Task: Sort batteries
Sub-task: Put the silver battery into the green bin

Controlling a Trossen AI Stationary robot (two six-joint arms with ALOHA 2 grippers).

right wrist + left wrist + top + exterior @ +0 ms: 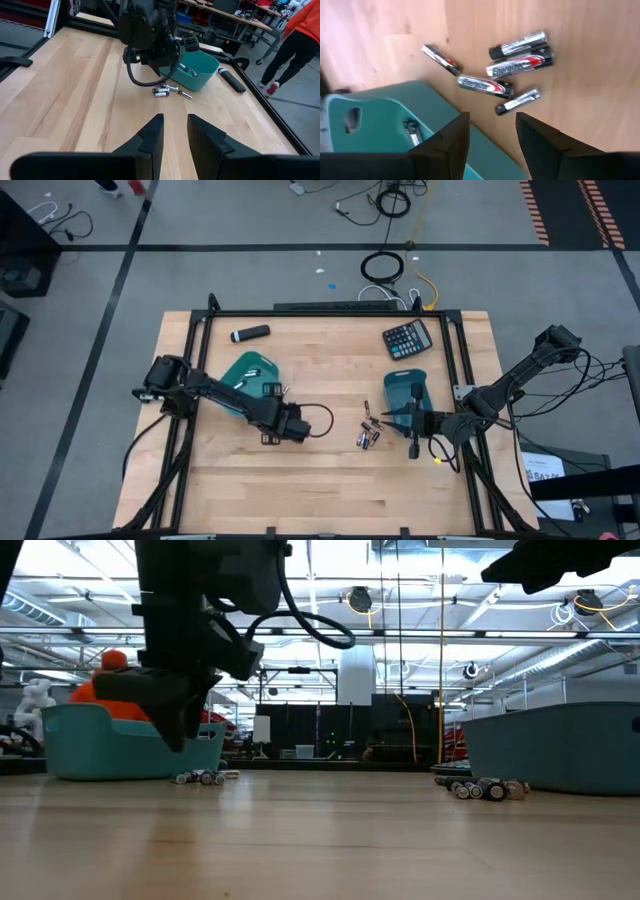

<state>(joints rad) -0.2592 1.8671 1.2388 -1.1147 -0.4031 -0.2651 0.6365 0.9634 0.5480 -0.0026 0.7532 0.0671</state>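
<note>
The left claw hovers with fingers spread and empty, just beside the left teal tray. The right claw, also parted and empty, hangs near the right teal tray. Batteries lie on the tabletop between them.

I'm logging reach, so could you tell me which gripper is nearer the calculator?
The right gripper: the calculator lies straight beyond it, past the tray. The left gripper is farther off, toward the table's middle.
</note>
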